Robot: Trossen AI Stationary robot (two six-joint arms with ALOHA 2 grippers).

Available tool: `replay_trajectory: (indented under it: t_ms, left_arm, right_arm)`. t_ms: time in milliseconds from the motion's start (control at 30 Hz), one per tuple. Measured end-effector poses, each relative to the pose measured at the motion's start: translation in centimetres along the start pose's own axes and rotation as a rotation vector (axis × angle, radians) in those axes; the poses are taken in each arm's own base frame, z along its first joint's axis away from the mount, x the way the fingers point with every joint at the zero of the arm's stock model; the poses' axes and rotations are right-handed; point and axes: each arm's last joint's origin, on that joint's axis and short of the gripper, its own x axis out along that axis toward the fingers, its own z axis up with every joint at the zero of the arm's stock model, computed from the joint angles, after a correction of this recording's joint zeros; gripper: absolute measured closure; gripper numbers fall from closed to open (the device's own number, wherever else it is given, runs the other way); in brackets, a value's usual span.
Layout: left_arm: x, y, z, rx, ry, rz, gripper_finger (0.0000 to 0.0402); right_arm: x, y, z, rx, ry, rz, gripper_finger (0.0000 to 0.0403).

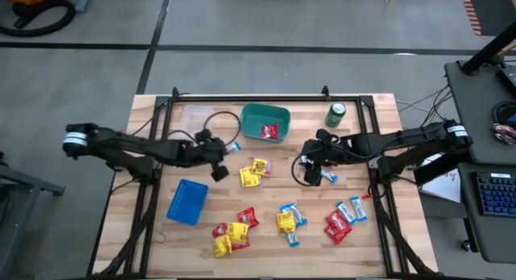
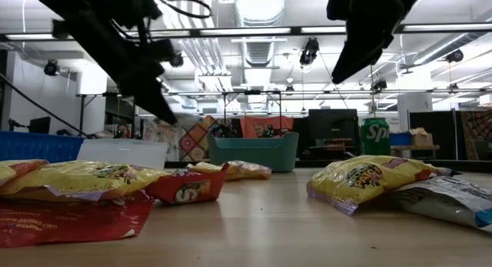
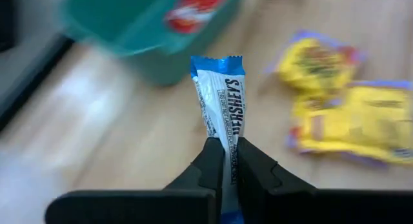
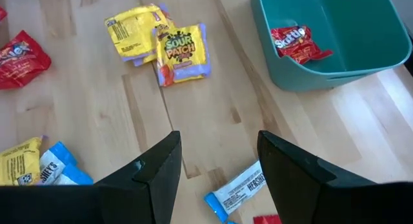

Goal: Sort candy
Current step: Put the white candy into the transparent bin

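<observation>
My left gripper (image 1: 225,150) hovers over the table just left of the teal bin (image 1: 251,119), shut on a blue-and-white candy (image 3: 222,88). My right gripper (image 4: 216,166) stands open above the table's middle, with nothing between its fingers. Another blue-and-white candy (image 4: 239,188) lies flat on the wood below it. Two yellow packets (image 1: 254,172) lie between the two grippers. A red packet (image 4: 298,44) lies in the bin. More red, yellow and blue-and-white candy lies in loose groups (image 1: 230,231) (image 1: 288,221) (image 1: 343,219) near the table's front edge. My left gripper pinches the blue-and-white candy between its two fingers (image 3: 208,162) at the wrapper's lower part (image 3: 222,137). The wrapper sticks out beyond the fingertips, its crimped blue end (image 3: 217,64) free. It is lifted clear of the table.
A blue flat box (image 1: 187,202) lies at the front left and a clear container (image 1: 196,116) at the back left. A green can (image 1: 335,114) stands right of the bin. Bare wood lies between the bin and the yellow packets.
</observation>
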Motion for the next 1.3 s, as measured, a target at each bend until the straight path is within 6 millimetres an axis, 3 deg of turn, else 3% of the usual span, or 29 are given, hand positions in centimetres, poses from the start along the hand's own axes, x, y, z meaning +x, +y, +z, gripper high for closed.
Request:
replay_trajectory:
  t_ms: [233, 400, 533, 1300]
  left_arm:
    - [-2.7, 3.9, -1.2, -0.156, 0.040, 0.331, 0.0395]
    - [-2.6, 7.0, -1.8, -0.330, 0.119, 0.450, 0.0395]
    - [-1.8, 8.3, -2.0, -0.402, 0.174, 0.451, 0.0393]
    - [-1.1, 8.6, -2.3, -0.404, 0.240, 0.456, 0.0288]
  right_arm:
    - [0.1, 0.1, 0.1, -0.005, -0.024, 0.006, 0.0207]
    - [0.1, 0.1, 0.3, -0.002, -0.046, 0.005, 0.0207]
    - [0.1, 0.1, 0.4, 0.005, -0.048, 0.006, 0.0207]
    - [0.1, 0.1, 0.5, 0.044, -0.056, 0.015, 0.0207]
